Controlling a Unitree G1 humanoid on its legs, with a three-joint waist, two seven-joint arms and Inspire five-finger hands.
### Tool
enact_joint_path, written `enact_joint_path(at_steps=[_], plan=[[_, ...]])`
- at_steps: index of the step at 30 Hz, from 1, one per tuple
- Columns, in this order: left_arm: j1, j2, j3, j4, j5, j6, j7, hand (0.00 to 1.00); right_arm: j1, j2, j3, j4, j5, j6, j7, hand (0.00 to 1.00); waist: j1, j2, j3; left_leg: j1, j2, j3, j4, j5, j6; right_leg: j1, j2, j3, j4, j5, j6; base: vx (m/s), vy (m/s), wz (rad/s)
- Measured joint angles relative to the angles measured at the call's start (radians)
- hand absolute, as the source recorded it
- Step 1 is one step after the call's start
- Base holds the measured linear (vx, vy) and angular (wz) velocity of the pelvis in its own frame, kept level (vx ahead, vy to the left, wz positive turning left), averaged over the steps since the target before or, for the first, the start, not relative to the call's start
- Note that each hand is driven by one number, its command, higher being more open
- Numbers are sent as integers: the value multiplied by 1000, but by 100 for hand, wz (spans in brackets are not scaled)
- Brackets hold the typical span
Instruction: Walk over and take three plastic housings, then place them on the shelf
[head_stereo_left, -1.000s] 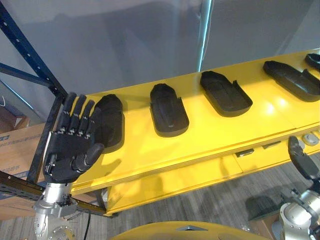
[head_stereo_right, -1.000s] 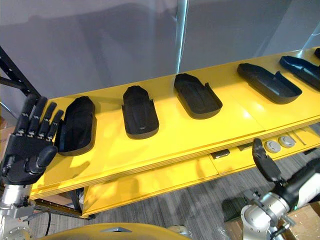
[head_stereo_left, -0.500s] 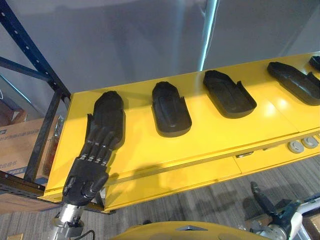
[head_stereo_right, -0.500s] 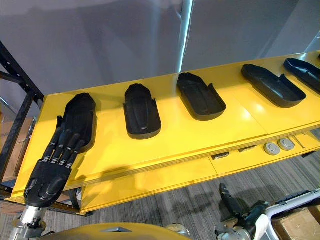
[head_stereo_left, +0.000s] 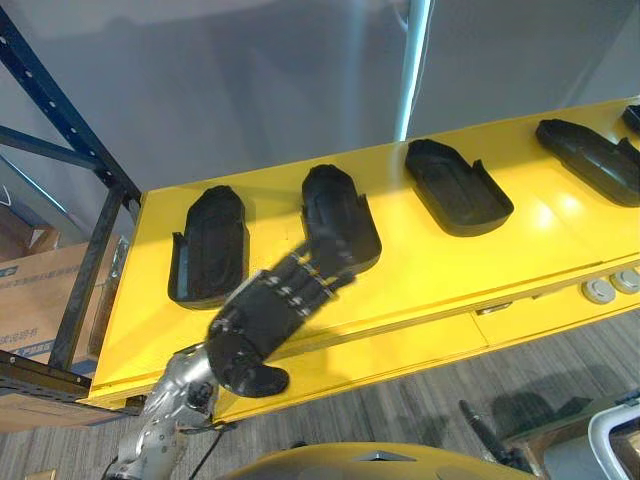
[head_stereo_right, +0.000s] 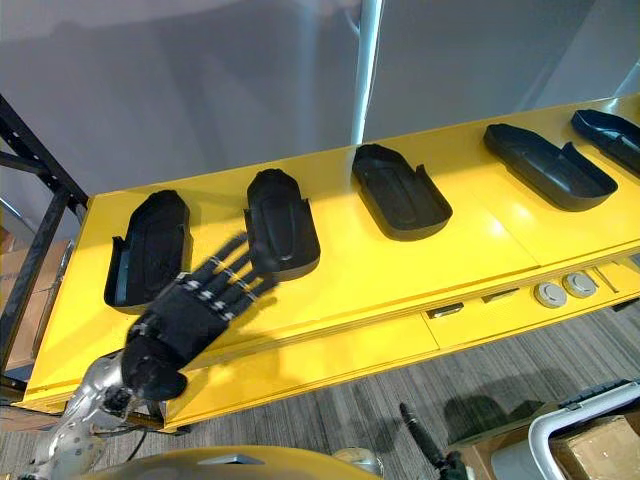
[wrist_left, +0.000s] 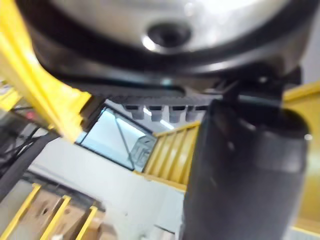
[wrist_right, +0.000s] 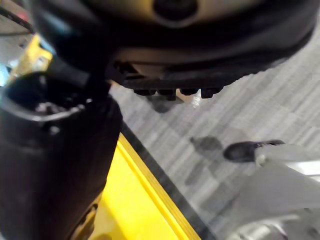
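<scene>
Grey wall (head_stereo_left: 250, 90) backs a long yellow bench (head_stereo_left: 430, 270) in the left eye view. Black housings sit in a row along the bench, each with its long axis running from front edge to back edge. The left hand (head_stereo_left: 255, 325) reaches over the front edge at a slant, fingers (head_stereo_left: 305, 283) straight and holding nothing. Their tips lie over the front end of the second housing (head_stereo_left: 340, 215); whether they touch it is unclear. That housing lies ahead of the hand and a little to its right, so I judge it the left arm's pick. It is a matt black shallow shell, rounded at its back end.

The right eye view shows the leftmost housing (head_stereo_right: 150, 250) just beside the hand and the third housing (head_stereo_right: 400, 190) well apart.

The left wrist view looks along that hand and shows nothing in its grasp.

The right wrist view has the right hand (wrist_right: 55, 165) low over the grey floor (wrist_right: 240, 125); it is open.
</scene>
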Motion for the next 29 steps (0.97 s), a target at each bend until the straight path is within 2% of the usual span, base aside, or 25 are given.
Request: enact_joint_path(at_steps=[2,4,6,9,13,15,17,18,19,22,24,25,27,29], plan=[[-3,4,-45,7,52,74,0,100,-4,2,9,7,4,32,30,100,1,-2,1,0,-1,1,0,0,-1,1,0,-1,-1,0,0,0,0,0],[-8,7,-93,39,100,115,-1,100,-10,2,20,13,19,44,44,100,1,-4,1,0,-1,2,0,-1,-1,4,0,-2,-7,0,0,0,0,0],[-19,16,-186,125,179,163,-2,100,-20,3,48,17,18,54,50,100,0,-9,1,0,-1,5,0,-1,-2,6,-1,-2,-15,1,2,0,0,0],[-33,16,-284,211,235,197,5,100,-44,3,69,27,19,61,56,100,-2,-19,3,-1,0,11,0,-2,-3,6,-1,-2,-19,2,3,0,0,0],[-44,-16,-306,288,286,200,52,100,-69,5,84,36,19,60,66,100,0,-32,6,0,-1,11,0,-3,-4,15,0,-3,-30,9,13,9,1,0],[-58,-40,-313,381,349,196,118,100,-80,10,84,36,20,57,67,100,-1,-38,3,0,0,13,0,-3,-5,16,1,-2,-30,10,14,18,-2,-1],[-64,-63,-308,523,433,187,245,100,-91,15,86,36,19,49,71,100,0,-43,-1,1,2,20,0,-3,-5,17,3,0,-31,10,14,30,-8,-4],[-64,-67,-303,559,446,185,280,100,-94,15,86,36,19,48,71,100,0,-44,-2,2,2,22,0,-3,-5,17,3,1,-32,10,14,0,0,0],[-63,-98,-257,621,468,137,387,100,-97,16,86,35,19,44,71,100,0,-47,0,2,2,24,0,-2,-6,18,3,0,-32,10,14,0,0,0],[-65,-162,-130,763,495,68,562,100,-97,26,86,36,18,44,70,100,4,-59,2,13,2,26,0,-3,-8,28,3,1,-33,10,14,-1,3,-1],[-64,-177,-20,902,583,-13,680,100,-92,43,83,36,18,49,66,100,3,-70,7,32,3,26,0,-3,-10,47,4,0,-34,9,13,0,0,0],[-64,-177,0,933,597,-26,706,100,-91,46,83,36,18,52,65,100,3,-71,9,36,3,26,0,-3,-10,52,4,-1,-34,9,13,0,0,0],[-64,-209,111,1065,651,-57,832,100,-83,60,79,37,18,67,63,100,5,-73,12,39,0,21,0,-3,-10,53,1,-5,-33,9,14,-47,20,5],[-62,-233,179,1138,681,-87,925,100,-76,82,49,38,19,69,63,100,6,-74,13,42,-2,15,0,-3,-10,58,0,-10,-32,9,14,-27,18,6]])
